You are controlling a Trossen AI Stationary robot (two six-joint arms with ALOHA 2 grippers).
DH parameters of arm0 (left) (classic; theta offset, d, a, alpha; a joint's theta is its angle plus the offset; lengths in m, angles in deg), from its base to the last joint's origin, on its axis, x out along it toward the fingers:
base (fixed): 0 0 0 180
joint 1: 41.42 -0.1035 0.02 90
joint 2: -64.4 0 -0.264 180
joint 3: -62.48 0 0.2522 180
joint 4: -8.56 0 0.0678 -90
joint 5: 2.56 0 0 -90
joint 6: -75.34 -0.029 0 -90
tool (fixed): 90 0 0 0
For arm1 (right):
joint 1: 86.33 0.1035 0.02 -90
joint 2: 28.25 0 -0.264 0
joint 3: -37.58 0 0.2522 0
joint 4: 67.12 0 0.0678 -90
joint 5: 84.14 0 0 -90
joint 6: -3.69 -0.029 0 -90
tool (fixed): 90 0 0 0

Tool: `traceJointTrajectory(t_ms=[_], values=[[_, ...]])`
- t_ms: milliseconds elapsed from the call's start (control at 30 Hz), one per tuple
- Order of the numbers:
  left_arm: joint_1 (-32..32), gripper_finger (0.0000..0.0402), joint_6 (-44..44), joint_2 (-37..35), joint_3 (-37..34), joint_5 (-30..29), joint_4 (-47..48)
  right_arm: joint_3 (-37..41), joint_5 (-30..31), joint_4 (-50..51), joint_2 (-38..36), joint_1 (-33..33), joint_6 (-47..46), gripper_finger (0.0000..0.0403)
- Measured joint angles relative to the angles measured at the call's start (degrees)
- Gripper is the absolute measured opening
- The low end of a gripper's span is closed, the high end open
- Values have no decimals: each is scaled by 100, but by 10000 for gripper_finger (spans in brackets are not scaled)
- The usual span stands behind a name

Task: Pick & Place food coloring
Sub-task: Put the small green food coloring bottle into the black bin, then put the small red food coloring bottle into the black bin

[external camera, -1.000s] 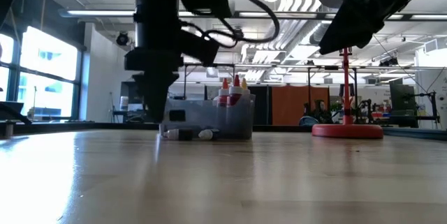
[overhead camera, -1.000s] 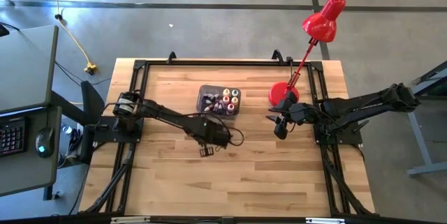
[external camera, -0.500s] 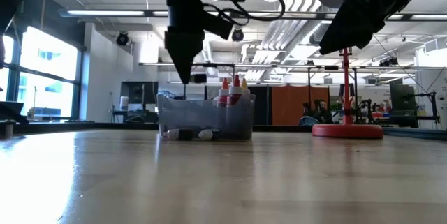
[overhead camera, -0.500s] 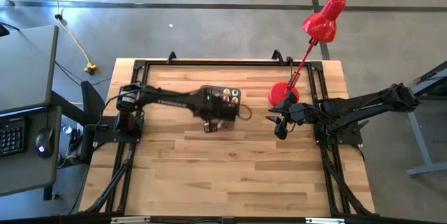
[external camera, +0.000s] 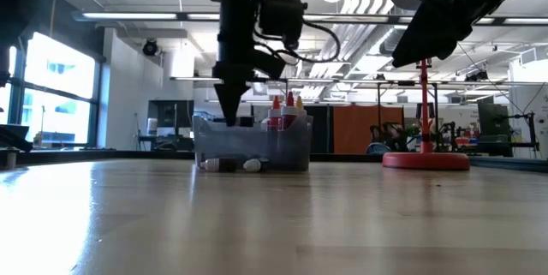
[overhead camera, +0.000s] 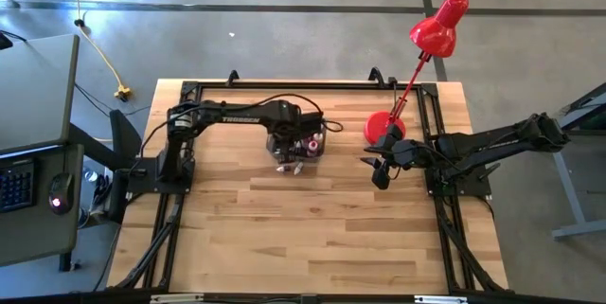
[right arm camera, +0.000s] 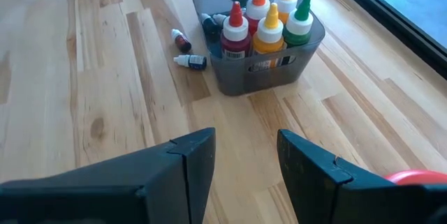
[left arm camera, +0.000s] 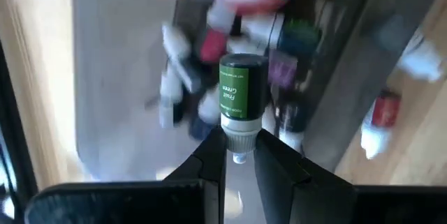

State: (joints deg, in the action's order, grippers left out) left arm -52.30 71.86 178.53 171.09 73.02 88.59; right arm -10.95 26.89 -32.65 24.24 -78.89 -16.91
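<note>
Left hand (left arm camera: pixel 239 155) — grips vial (left arm camera: pixel 242 98) over bin (right arm camera: pixel 279 60).

The green-labelled vial (left arm camera: pixel 241 98) reads "Fruit Green"; its smaller print is illegible.

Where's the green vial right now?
In the left gripper, held by its cap over the grey bin at the table's back centre, above the bottles already inside; see the green vial.

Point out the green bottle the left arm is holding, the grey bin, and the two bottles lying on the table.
green bottle (left arm camera: pixel 236 93): left wrist view, its label.
grey bin (right arm camera: pixel 269 69): right wrist view, front wall.
two bottles on the table (right arm camera: pixel 190 61): right wrist view, the nearer one's body.
</note>
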Motion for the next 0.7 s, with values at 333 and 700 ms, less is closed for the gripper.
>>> traceJointTrajectory(t_ms=[333, 700], values=[[-159, 91, -329, 350, 17, 146, -219, 0, -2, 6, 2, 0, 4, 149], [-117, 121, -351, 433, 13, 474, -317, 0, -19, 0, 0, 0, 5, 149]])
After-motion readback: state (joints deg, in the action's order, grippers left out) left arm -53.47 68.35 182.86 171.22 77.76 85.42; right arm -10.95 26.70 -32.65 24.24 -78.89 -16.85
